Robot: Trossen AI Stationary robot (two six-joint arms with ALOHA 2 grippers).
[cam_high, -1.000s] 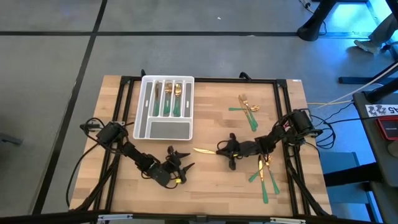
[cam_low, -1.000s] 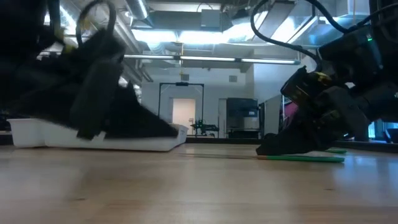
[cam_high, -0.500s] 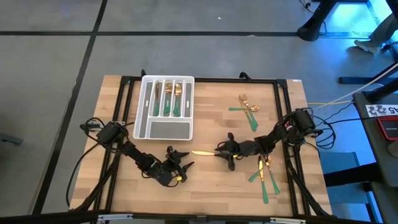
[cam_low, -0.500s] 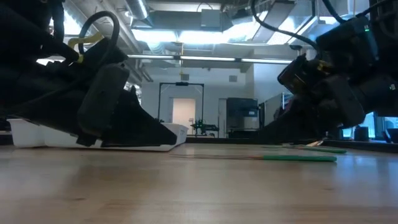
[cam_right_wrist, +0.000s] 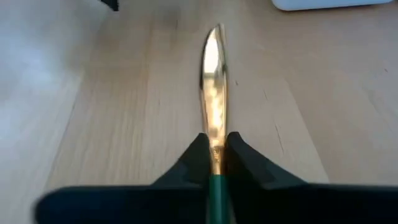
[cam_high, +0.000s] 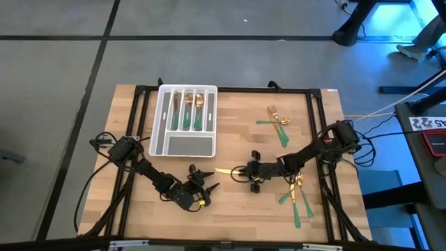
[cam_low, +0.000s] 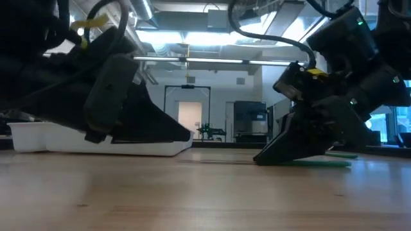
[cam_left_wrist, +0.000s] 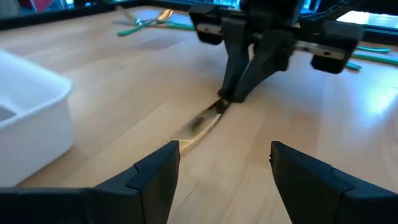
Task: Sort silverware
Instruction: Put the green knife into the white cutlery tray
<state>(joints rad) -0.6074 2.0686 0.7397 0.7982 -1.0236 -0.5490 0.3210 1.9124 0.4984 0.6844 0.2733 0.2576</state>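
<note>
Right wrist view: right gripper (cam_right_wrist: 216, 163) pinches the knife (cam_right_wrist: 214, 99) where blade meets green handle, gold blade lying flat on the table (cam_right_wrist: 124, 93) ahead.

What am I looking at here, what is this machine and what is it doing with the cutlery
This is a robot with two dark arms at a wooden table. One picture looks straight down, one looks level across the tabletop, and two come from cameras on the arms' wrists.

Each arm ends in a two-finger gripper. The right gripper has its fingers pinched on a gold knife with a green handle, which lies flat on the wood. The left gripper waits near the middle of the table with its fingers apart, holding nothing.

A white tray already has some pieces in its slots. Two loose piles of silverware lie on the right side of the table.
</note>
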